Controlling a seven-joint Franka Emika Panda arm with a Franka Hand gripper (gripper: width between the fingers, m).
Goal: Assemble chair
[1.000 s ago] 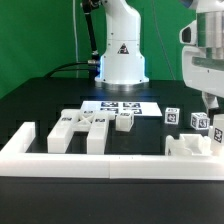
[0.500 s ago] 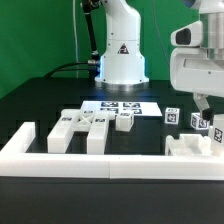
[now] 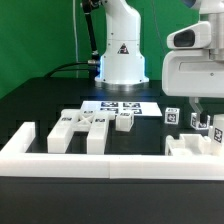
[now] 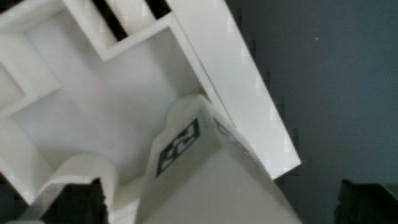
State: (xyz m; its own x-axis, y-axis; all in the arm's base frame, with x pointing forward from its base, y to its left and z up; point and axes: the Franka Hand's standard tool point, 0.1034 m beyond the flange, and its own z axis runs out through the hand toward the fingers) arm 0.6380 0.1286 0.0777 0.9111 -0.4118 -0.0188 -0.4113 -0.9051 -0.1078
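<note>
The gripper (image 3: pixel 202 108) hangs over a white chair part (image 3: pixel 188 147) at the exterior view's right side of the black table (image 3: pixel 40 100). Its fingers (image 4: pixel 71 197) stand wide apart and hold nothing. In the wrist view, a black-and-white tag (image 4: pixel 178 148) on the part shows between them. More chair pieces (image 3: pixel 85 125) lie near the middle, behind the long white wall (image 3: pixel 100 160).

Ext. view: arm (image 3: pixel 195 70) cut off by top & right edges; notched chair part (image 3: pixel 188 147) cut by right edge; tagged blocks (image 3: pixel 172 116) w/ markings too small to read. Wrist view: white slab (image 4: pixel 89 110) blurred, overruns frame; a tag (image 4: pixel 180 148) unreadable.
</note>
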